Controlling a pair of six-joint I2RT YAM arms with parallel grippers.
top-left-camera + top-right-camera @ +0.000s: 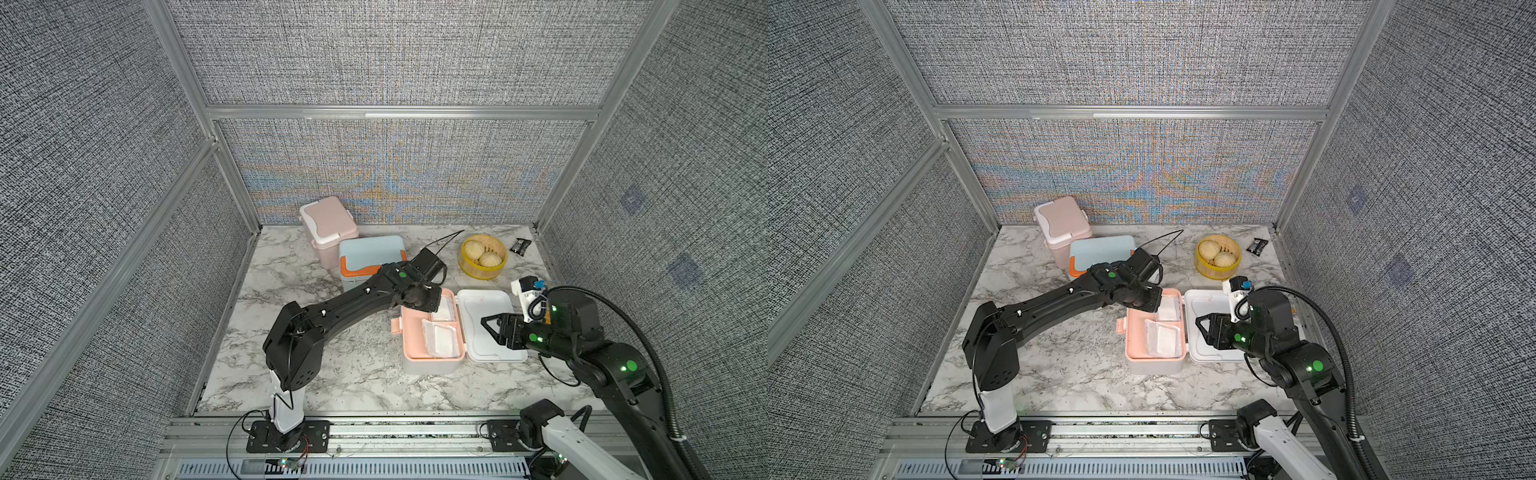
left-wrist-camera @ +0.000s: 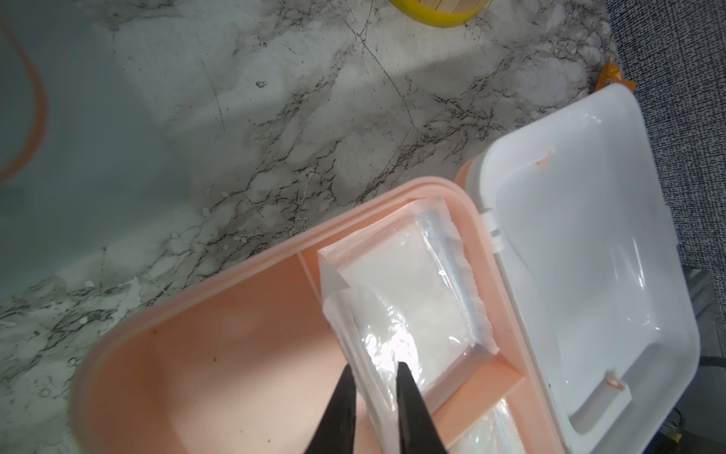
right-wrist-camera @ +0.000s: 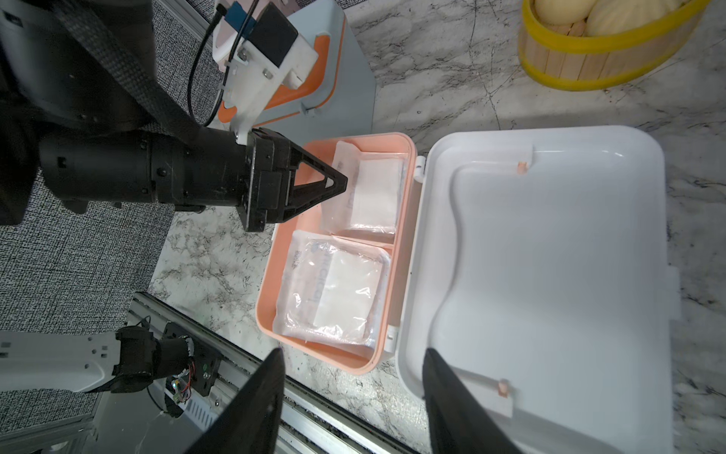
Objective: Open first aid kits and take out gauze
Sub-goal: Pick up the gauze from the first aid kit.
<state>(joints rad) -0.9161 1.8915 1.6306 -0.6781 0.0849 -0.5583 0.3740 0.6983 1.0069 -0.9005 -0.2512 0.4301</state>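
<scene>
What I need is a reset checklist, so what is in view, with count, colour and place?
kits: three; pink and blue shut at back left, white-peach open mid-table, lid laid flat
gauze: two seen, white in clear wrap, far compartment and near compartment of open kit
basket: one, yellow, back right
buns: two, cream, in basket
packet: one, black, back right corner
wrapper: one, orange, by right wall past lid
table: one, marble
left claw: one, black, closing on far gauze
right claw: one, black, open, over the kit's hinge edge

3 kits (image 1: 328, 220) (image 1: 365, 249) (image 1: 411, 340), 2 gauze (image 1: 442, 309) (image 1: 442, 338), 1 basket (image 1: 482, 272), 2 buns (image 1: 473, 249) (image 1: 490, 259).
</scene>
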